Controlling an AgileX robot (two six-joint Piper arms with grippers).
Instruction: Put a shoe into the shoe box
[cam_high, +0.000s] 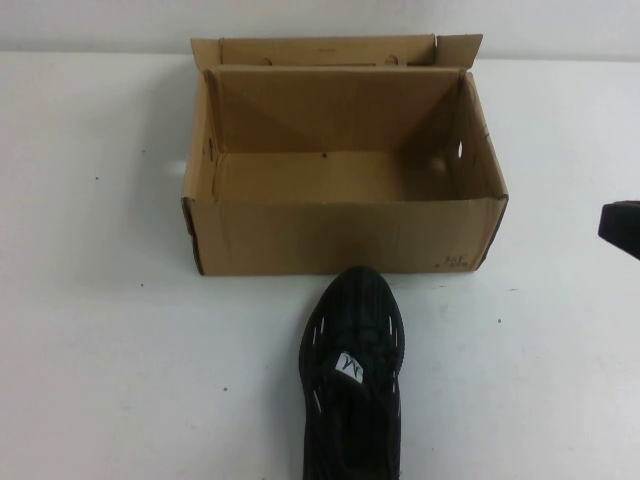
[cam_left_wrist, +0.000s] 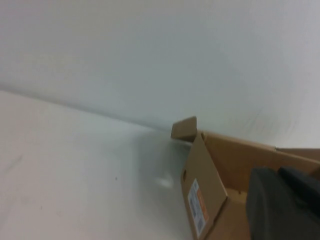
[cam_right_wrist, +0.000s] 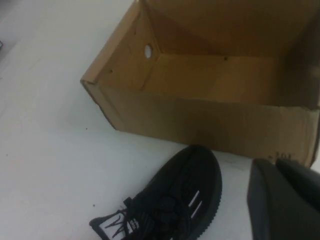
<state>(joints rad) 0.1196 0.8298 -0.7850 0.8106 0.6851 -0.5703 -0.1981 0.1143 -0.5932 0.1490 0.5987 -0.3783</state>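
From the high view, an open cardboard box sits toward the far side of the white tabletop, its lid flap standing up along the back edge and its inside bare. A black shoe lies on the tabletop just in front of the box, toe pointing at the front wall and almost touching it, heel running off the near edge of the view. Wide bare tabletop lies to either side of the box and shoe. The right pincer shows only as a dark tip at the right edge, well apart from the box; whether it is open I cannot tell. In the left wrist view, the left pincer is a dark blurred shape near a corner of the box, which carries a label on its side wall; its opening cannot be told and it holds nothing visible. In the right wrist view, the right pincer hangs above the tabletop beside the shoe, with the box just beyond the shoe's toe.
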